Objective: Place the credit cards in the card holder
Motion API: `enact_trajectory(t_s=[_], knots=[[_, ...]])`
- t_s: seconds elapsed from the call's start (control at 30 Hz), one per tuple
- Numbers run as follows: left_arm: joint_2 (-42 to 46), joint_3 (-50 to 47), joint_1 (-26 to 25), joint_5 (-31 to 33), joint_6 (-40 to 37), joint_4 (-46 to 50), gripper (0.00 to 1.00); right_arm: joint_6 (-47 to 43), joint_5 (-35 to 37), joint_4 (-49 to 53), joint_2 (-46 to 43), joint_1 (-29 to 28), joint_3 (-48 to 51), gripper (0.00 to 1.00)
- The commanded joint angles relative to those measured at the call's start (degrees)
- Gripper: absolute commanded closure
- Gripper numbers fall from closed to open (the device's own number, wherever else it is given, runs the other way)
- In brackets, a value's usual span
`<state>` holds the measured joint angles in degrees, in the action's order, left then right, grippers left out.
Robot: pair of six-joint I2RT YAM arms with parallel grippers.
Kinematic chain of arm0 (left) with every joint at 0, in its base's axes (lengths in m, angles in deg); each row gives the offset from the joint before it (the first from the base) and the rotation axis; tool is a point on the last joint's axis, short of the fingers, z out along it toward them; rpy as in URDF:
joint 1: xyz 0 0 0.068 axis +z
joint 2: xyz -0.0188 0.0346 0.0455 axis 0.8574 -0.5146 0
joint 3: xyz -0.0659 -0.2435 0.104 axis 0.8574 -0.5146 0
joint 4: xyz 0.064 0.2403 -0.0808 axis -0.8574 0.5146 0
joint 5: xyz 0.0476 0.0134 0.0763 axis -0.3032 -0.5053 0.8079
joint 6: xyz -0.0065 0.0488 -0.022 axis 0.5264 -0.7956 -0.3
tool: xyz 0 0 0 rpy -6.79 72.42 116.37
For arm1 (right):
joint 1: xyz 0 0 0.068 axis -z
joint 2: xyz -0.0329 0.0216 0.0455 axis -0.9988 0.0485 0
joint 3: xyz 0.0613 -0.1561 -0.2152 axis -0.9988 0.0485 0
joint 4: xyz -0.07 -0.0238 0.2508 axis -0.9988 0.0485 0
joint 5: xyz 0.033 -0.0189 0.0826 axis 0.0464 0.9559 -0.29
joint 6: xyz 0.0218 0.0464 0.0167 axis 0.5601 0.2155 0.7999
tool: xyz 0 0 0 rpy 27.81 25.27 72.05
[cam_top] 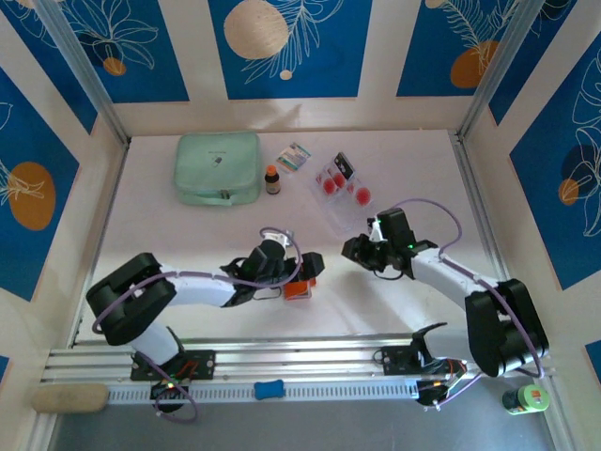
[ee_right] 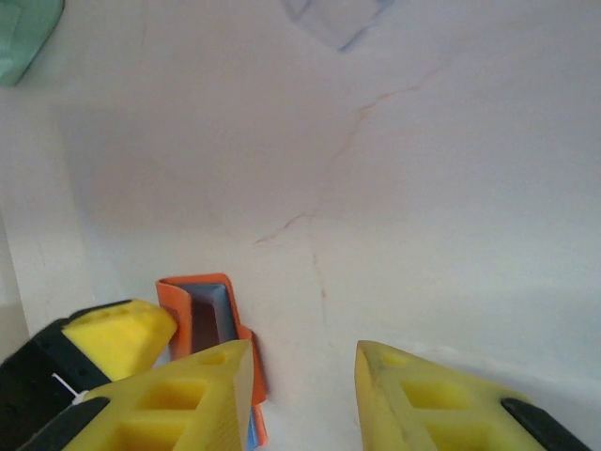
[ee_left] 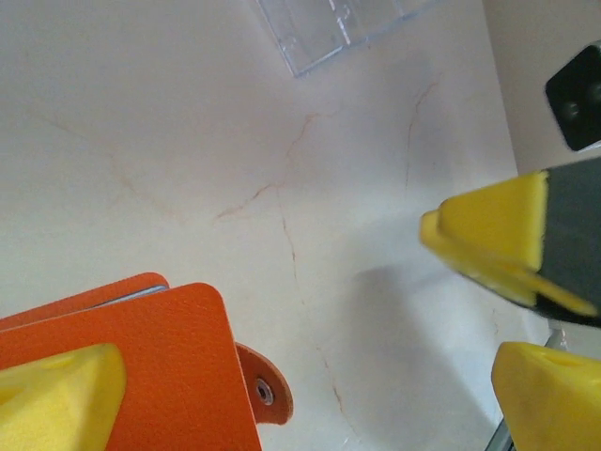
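Note:
The orange card holder (cam_top: 299, 289) sits half open on the table's near middle, its grey-blue pockets (ee_right: 208, 315) showing. My left gripper (cam_top: 297, 271) is over it and wide open. One of its yellow fingers (ee_left: 56, 395) rests against the holder's orange cover (ee_left: 141, 366), and nothing lies between the jaws (ee_left: 310, 385). My right gripper (cam_top: 357, 250) hovers just right of the holder, jaws (ee_right: 305, 376) apart and empty. A clear plastic tray with round red things in it lies at the back middle; a clear edge (ee_left: 329, 33) shows in the left wrist view.
A mint-green zip pouch (cam_top: 218, 167) lies at the back left. A small brown bottle (cam_top: 272, 178) and a patterned packet (cam_top: 296, 157) stand between it and the tray. Side walls (cam_top: 103, 197) close in the table. A green can (cam_top: 526, 399) stands beyond the near rail.

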<state>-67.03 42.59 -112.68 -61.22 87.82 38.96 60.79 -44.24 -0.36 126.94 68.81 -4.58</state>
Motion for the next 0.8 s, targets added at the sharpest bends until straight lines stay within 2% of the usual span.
enact_trajectory(t_s=[0.0,0.27,0.47,0.57,0.77], knots=[[-2.2,0.4,-1.4,2.2,0.9,0.7,0.0,-1.8,-3.0,3.7,-2.3,1.6,0.9,0.66],[-0.5,1.7,-1.3,3.3,-1.0,3.6,0.0,-2.4,-5.4,5.6,-5.0,1.5,0.5,0.67],[3.3,4.9,1.2,2.5,-4.4,9.0,0.0,-2.0,-5.6,6.1,-7.2,-2.4,0.2,0.69],[4.4,5.8,3.3,0.9,-5.3,10.2,0.0,-1.0,-4.5,6.3,-7.8,-6.1,-1.0,0.73],[8.4,5.3,7.8,-0.3,-6.6,12.7,0.0,0.3,0.6,6.7,-4.3,-17.3,-6.7,0.78]])
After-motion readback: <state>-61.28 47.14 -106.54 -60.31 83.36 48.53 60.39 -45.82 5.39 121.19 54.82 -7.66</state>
